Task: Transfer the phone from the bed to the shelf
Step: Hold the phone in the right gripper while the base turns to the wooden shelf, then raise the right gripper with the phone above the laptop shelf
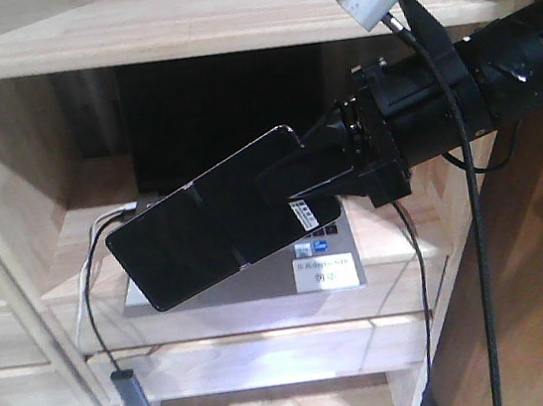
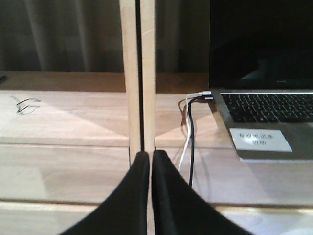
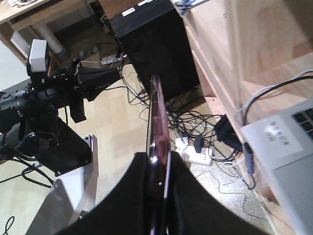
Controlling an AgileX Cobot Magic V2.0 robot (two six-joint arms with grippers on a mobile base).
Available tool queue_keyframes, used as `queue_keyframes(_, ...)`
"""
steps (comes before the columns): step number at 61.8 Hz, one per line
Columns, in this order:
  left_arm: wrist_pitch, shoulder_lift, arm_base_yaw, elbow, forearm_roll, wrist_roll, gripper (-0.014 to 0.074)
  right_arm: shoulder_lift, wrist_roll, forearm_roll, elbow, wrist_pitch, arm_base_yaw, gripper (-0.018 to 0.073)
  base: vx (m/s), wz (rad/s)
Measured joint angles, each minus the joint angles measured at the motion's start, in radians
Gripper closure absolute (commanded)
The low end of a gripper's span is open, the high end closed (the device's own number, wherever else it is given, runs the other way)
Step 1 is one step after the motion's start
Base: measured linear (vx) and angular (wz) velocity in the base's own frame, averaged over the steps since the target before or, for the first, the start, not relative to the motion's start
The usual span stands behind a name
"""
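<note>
Right claw [image 3: 159,164] pinches the phone [image 3: 156,112] edge-on; front view shows its face.

You had the pale-plank shelf [image 1: 216,315] ahead of you. An open grey laptop [image 1: 350,251] sat on its middle board, with a white label [image 1: 323,272] at its near edge. White and black cables [image 2: 191,142] lay on the board just to the laptop's left.

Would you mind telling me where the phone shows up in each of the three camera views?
Exterior front-facing: the phone is centre-left, held tilted in front of the shelf.
Left wrist-mounted: not in view.
Right wrist-mounted: the phone is edge-on at centre, rising from the bottom edge.
Shared landmark: the grey laptop with its white label, visible in all three.
</note>
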Motion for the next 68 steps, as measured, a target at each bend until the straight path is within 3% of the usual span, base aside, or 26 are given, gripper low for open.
queue_keyframes(68,0.0,0.0,0.0,0.0,0.0,0.0,0.0596,0.0,0.0,0.0,0.0,0.0,0.0,0.0564,0.07,-0.03)
